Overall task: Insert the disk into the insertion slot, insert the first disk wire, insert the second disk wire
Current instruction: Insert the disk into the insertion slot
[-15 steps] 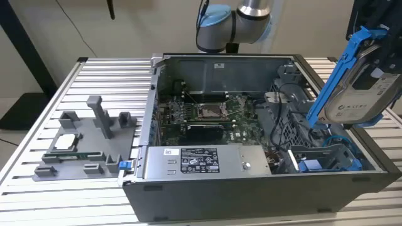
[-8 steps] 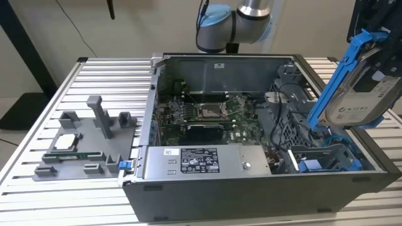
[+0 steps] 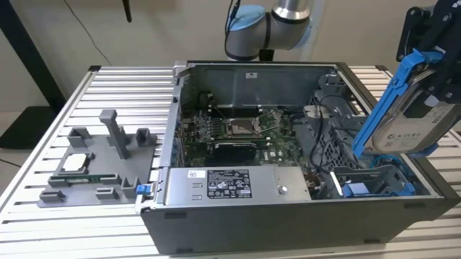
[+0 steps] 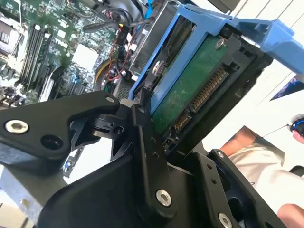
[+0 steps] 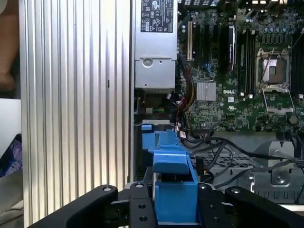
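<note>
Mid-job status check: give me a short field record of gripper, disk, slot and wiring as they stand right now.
holding: gripper shut on the disk
disk pose: in its blue carrier, tilted, above the case at the exterior view's right
target: insertion slot below the disk, no disk in it, blue piece inside
wiring: connector on the disk bare, no wire plugged
progress: disk not yet inserted

A plain cream wall (image 3: pixel 144 32) runs across the top of the exterior view behind where I work, with a thin dark cable (image 3: pixel 83 29) hanging down it. At upper left a black post (image 3: pixel 32 59) slants down to a dark base (image 3: pixel 25 129) on the pale floor (image 3: pixel 6 159). A ribbed aluminium tabletop (image 3: pixel 51 226) spans the lower frame, evenly lit.
</note>
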`<state>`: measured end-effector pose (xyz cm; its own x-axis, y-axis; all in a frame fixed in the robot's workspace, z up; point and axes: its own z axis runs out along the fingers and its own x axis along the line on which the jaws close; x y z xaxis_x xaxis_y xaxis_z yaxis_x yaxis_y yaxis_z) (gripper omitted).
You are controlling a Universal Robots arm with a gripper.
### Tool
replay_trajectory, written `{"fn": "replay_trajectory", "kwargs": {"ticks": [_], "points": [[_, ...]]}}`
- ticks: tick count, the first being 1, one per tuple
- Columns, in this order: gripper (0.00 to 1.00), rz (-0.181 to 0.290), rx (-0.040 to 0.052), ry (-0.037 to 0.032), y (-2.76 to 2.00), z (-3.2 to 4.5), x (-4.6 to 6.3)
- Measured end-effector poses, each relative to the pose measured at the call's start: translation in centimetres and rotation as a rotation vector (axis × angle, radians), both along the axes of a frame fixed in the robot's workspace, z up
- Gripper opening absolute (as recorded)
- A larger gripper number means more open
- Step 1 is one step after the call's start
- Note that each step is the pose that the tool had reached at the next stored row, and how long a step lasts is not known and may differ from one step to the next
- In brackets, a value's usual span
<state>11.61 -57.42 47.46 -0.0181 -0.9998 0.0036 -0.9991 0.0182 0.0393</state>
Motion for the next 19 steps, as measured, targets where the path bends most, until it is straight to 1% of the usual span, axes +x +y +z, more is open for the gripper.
{"fn": "replay_trajectory", "kwargs": {"ticks": [7, 16, 19], "points": [[0.0, 0.0, 0.0002, 0.0005, 0.0, -1.29, 0.0], [0.0, 0.002, 0.0004, 0.013, -0.1, -2.6, 0.0], [0.0, 0.002, 0.0005, 0.0152, -0.11, -3.08, 0.0]]}}
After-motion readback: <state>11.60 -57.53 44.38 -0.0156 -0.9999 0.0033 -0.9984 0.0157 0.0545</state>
